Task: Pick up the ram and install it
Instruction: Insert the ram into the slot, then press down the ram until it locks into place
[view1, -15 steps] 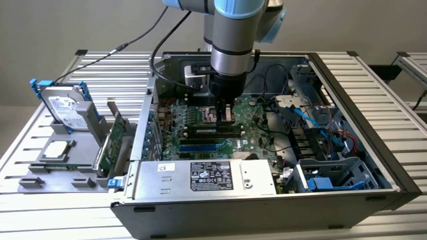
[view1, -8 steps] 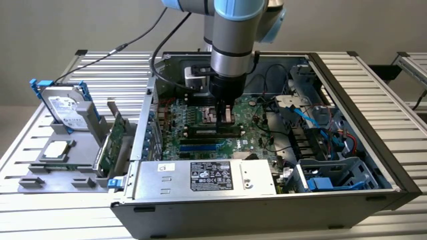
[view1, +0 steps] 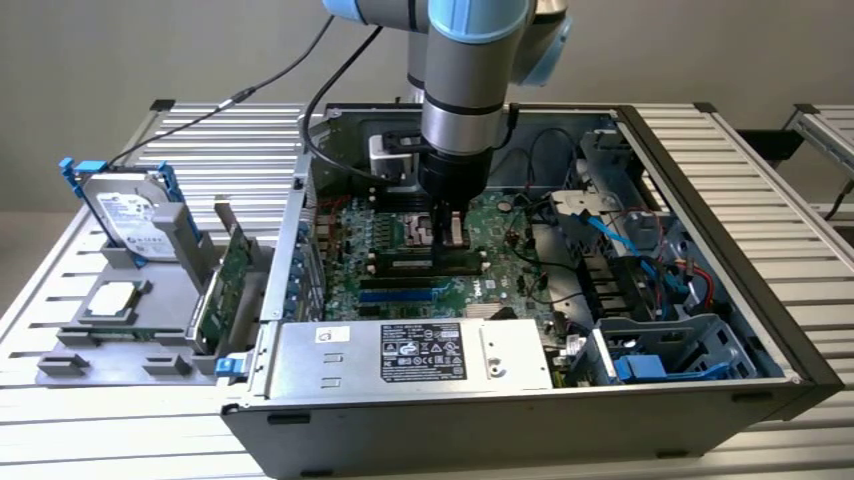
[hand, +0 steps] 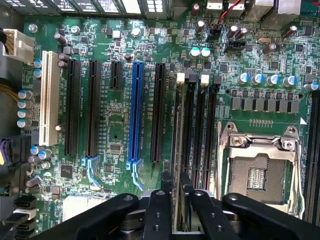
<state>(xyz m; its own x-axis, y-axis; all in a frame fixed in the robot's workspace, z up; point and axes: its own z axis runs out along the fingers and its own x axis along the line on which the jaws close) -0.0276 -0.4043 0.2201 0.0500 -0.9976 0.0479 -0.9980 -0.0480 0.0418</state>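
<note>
The gripper (view1: 447, 232) is lowered into the open computer case (view1: 467, 430), just above the motherboard (view1: 400, 295). On the desk (view1: 761, 170), at the exterior view's left, a hard drive (view1: 134, 212) and a green expansion card (view1: 235, 270) are held upright in a grey stand (view1: 120, 345).

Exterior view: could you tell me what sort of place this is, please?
Probably a robotics lab bench for computer assembly: an open computer case sits on a slatted metal table, a robot arm reaches into it, and a hard drive stands beside it.

Ram (hand: 183, 140) upright on motherboard (hand: 115, 125), tool (view1: 447, 232) directly above it, hard drive (view1: 134, 215) outside case (view1: 534, 430), at exterior view's left
</note>
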